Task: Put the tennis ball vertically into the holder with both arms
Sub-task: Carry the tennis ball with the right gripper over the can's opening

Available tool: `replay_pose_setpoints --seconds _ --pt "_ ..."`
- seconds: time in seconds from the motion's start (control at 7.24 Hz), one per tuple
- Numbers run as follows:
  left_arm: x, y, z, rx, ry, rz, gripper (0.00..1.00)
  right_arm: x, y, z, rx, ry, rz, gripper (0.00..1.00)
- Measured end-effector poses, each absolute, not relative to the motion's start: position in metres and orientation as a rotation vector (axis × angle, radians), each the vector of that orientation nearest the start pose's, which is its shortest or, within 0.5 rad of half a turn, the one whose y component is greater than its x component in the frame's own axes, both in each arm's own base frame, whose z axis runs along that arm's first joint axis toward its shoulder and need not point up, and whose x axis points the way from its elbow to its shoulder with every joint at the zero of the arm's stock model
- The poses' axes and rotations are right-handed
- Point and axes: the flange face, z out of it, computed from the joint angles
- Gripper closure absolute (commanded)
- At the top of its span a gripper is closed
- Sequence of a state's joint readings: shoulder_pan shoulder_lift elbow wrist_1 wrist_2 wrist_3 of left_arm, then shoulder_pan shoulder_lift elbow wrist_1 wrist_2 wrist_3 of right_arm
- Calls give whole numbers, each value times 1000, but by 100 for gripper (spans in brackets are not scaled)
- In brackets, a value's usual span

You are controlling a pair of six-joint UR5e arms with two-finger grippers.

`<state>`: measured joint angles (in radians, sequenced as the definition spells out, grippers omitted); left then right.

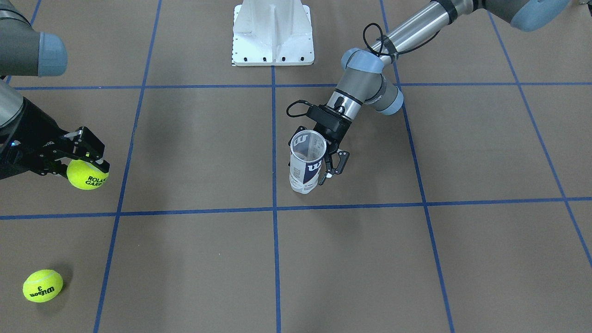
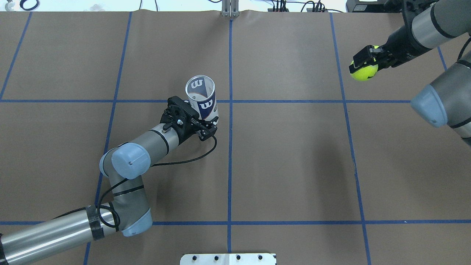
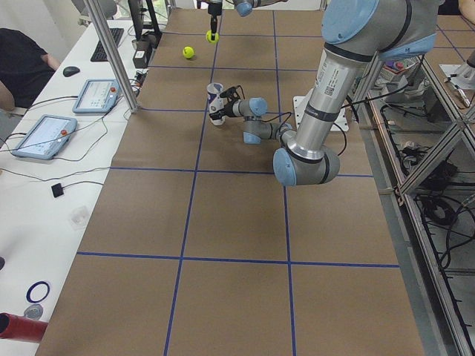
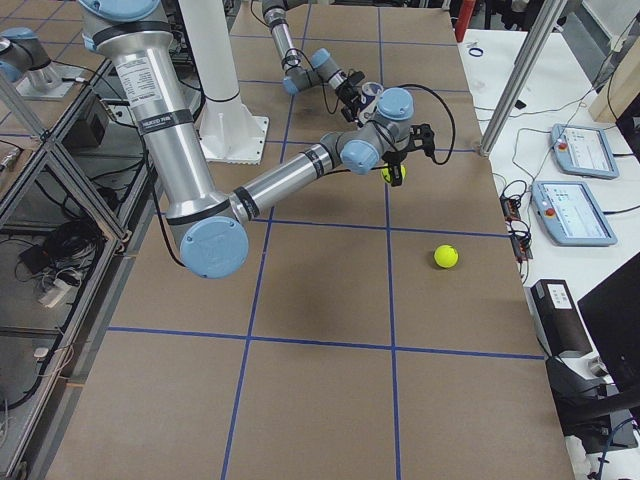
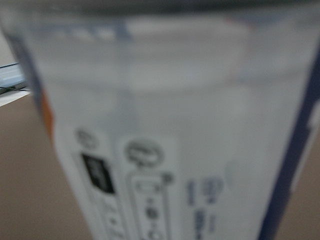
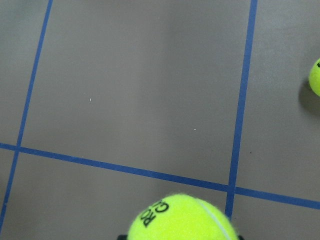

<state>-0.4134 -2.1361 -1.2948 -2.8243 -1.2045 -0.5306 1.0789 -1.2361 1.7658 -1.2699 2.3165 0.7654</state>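
The holder (image 1: 306,159), a clear can with a white and navy label, stands upright with its open mouth up near the table's middle. It also shows in the overhead view (image 2: 201,96) and fills the left wrist view (image 5: 165,130), blurred. My left gripper (image 1: 319,159) is open around its side (image 2: 198,116). My right gripper (image 1: 85,159) is shut on a yellow tennis ball (image 1: 87,175) and holds it above the table, far to the holder's side (image 2: 364,70). That ball shows at the bottom of the right wrist view (image 6: 182,220).
A second tennis ball (image 1: 42,286) lies loose on the table beyond the held one and shows at the right wrist view's edge (image 6: 315,77). The white base pedestal (image 1: 273,32) stands at the robot's side. Blue tape lines (image 1: 274,208) grid the brown table.
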Motion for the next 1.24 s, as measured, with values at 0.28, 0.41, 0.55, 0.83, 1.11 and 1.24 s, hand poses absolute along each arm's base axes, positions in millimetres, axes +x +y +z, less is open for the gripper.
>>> replay_pose_setpoints --seconds 0.28,0.41,0.55,0.83,1.11,1.24 --pt "574 -437 314 1226 939 211 7 -231 -563 320 244 -1047 -70 100" --pt "574 -437 313 1227 940 211 7 -241 -565 298 244 -1067 -64 100" --pt "575 -437 311 1229 943 210 7 -254 -566 265 232 -1096 -44 100" --pt "577 -437 304 1234 950 207 9 -281 -563 196 195 -1152 7 100" --pt "578 -437 302 1235 953 207 9 -319 -548 141 175 -1183 41 100" --pt "578 -437 301 1236 952 208 9 -346 -536 117 178 -1191 55 100"
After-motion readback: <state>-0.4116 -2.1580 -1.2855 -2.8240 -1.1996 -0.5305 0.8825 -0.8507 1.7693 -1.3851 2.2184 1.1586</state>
